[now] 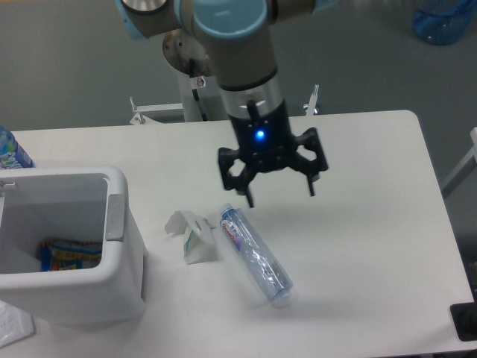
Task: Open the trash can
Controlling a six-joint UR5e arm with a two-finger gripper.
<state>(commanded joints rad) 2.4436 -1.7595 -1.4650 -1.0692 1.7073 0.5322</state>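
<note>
White plastic makes up the trash can (67,291), which sits at the near left corner of the table (373,246). Its top looks open already. The inside shows, and a blue and yellow wrapper (71,255) lies at the bottom. A small grey latch tab (115,217) sits on the right rim. The lid itself cannot be made out, so where it went is hard to say.

So the job looks done, or almost done. The likely next move is for the arm to stay away, or to check that the bin stays open.

A clear plastic bottle (256,256) lies on its side near the middle of the table. Just beside it, toward the bin, sits a small crumpled piece of white paper. Both lie between the gripper and the bin, so a low reach toward the bin could knock them.

Farther back, the gripper (279,194) hangs above the table with its two fingers spread apart and nothing in them. It is well apart from the bin. A blue light shines on its wrist.
</note>
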